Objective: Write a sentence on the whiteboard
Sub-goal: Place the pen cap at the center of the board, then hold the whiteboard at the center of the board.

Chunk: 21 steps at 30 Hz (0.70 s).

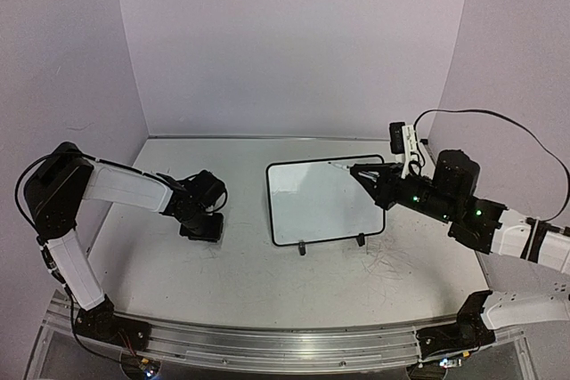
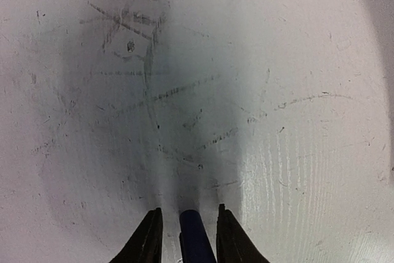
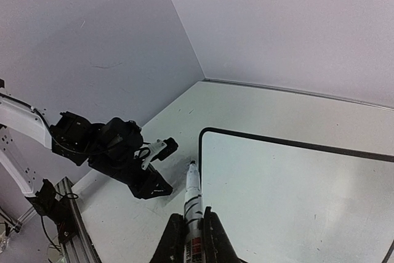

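1. The whiteboard (image 1: 312, 206) sits in the middle of the top view, on the desk (image 1: 267, 282). It is a rectangle with round corners, a thin black frame and a smooth, shiny white face. Two small black feet (image 1: 302, 247) stick out along its lower edge.
2. A marker (image 1: 338, 165) is at the upper right corner of the board. It is a thin, round, white stick. In the right wrist view its tip is just beside the black frame. I cannot tell if it touches.
3. The right claw (image 1: 357, 172) has hard black fingers (image 3: 175, 241). They are clenched on the marker, one on each side.
4. The left claw (image 1: 203, 222) is left of the board in the top view, well apart from it, and points down at the desk. In its own view, two pointed black fingers show at the bottom edge with a round, dark blue thing (image 2: 196, 238) between them. A bit of desk shows beside the blue thing, so I cannot tell if the claw squeezes it.
5. The desk is flat and white, with many grey scratches and scuffs.
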{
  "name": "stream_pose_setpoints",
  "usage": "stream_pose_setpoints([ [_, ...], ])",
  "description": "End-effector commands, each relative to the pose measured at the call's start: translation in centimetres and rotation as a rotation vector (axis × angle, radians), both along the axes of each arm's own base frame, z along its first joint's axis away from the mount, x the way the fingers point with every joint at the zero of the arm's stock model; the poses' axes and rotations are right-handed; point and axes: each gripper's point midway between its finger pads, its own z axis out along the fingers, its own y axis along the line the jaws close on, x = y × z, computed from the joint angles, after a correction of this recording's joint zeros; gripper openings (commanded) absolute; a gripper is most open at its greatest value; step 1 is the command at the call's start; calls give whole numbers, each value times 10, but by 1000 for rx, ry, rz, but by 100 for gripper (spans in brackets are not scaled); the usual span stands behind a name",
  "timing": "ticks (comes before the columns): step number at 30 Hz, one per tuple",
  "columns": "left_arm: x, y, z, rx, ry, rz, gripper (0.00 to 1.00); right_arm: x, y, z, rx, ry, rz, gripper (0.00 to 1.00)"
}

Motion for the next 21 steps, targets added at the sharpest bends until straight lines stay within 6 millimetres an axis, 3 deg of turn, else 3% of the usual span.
stream_pose_setpoints([
  [1,12,-6,31,-32,-79,-5,35,3,-6,18,9,-49,-32,0],
  [9,18,-12,91,-106,-190,-36,62,15,-27,1,-71,-15,-167,0],
  [13,19,-21,127,-184,-241,-80,81,22,-37,-5,-110,5,-234,0],
  [18,24,-31,171,-350,-321,-155,95,22,-63,6,-66,-28,-349,0],
  [21,26,-33,197,-489,-381,-199,99,17,-68,18,-45,-73,-350,0],
])
